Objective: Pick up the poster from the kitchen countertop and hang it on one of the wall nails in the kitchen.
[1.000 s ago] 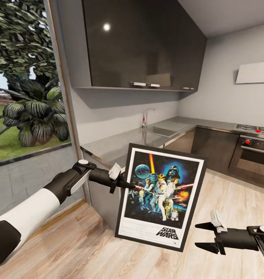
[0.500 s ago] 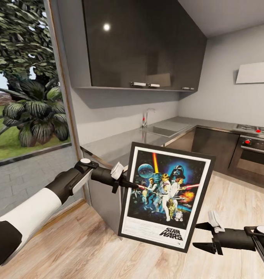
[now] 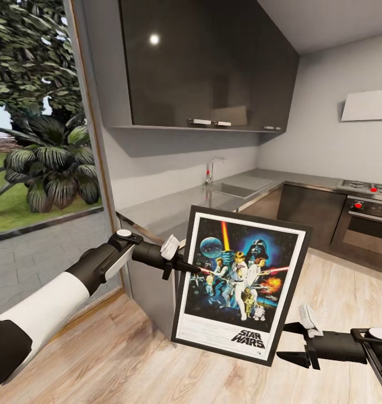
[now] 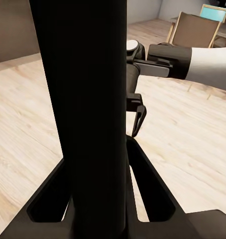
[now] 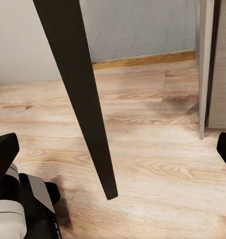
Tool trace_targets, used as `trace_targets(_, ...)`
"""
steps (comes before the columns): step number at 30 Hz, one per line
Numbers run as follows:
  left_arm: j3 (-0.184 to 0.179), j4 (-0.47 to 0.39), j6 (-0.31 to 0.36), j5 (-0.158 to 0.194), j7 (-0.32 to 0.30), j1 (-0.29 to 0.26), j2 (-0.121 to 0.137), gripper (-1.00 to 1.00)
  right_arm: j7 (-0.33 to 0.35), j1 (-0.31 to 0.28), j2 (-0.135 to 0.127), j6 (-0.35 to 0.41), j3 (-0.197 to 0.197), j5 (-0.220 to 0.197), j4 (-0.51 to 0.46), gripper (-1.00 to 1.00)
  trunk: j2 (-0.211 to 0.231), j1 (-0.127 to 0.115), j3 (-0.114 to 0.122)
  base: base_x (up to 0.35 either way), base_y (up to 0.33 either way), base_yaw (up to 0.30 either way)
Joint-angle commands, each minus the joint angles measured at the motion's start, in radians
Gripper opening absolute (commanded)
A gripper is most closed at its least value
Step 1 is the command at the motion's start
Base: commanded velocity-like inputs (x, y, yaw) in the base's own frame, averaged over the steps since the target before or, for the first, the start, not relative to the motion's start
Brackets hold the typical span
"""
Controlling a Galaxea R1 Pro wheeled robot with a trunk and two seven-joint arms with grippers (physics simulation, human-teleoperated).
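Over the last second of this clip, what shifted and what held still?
The black-framed Star Wars poster, clamped at its left edge by the left gripper, swung rightward and tipped more upright, most of it early in that second. The right gripper, jaws open, drifted slightly left near the poster's bottom right corner without taking hold. The shiny grey steel countertop and the view itself stayed put.

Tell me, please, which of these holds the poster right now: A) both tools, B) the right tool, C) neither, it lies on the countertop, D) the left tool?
D: the left tool is clamped on the left edge of the poster, which hangs in the air in front of the countertop, while the right tool sits open just off its lower right corner.
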Motion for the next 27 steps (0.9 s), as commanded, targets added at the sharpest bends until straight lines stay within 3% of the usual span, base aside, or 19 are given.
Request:
trace_targets(1,-0.005,0.000,0.008,0.009,0.002,-0.001,0.001,-1.00,0.006,0.000,0.001,0.010,-0.002,0.006,-0.002,1.00,-0.001,0.000,-0.001,0.000,0.000,0.000)
trace_targets(7,-0.005,-0.001,0.008,0.009,0.002,-0.001,0.001,-1.00,0.006,0.000,0.001,0.006,-0.001,0.005,-0.003,1.00,-0.001,0.000,-0.001,0.000,0.000,0.000)
trace_targets(14,-0.005,-0.001,0.008,0.009,0.002,-0.001,-0.011,-1.00,0.006,0.000,0.001,-0.002,0.045,0.004,-0.003,1.00,-0.001,0.000,-0.001,0.000,0.000,0.000)
trace_targets(27,-0.004,-0.001,0.008,0.009,0.002,-0.002,-0.014,-1.00,0.006,0.000,0.001,-0.003,0.048,0.003,-0.005,1.00,-0.001,0.000,-0.001,0.000,0.000,0.000)
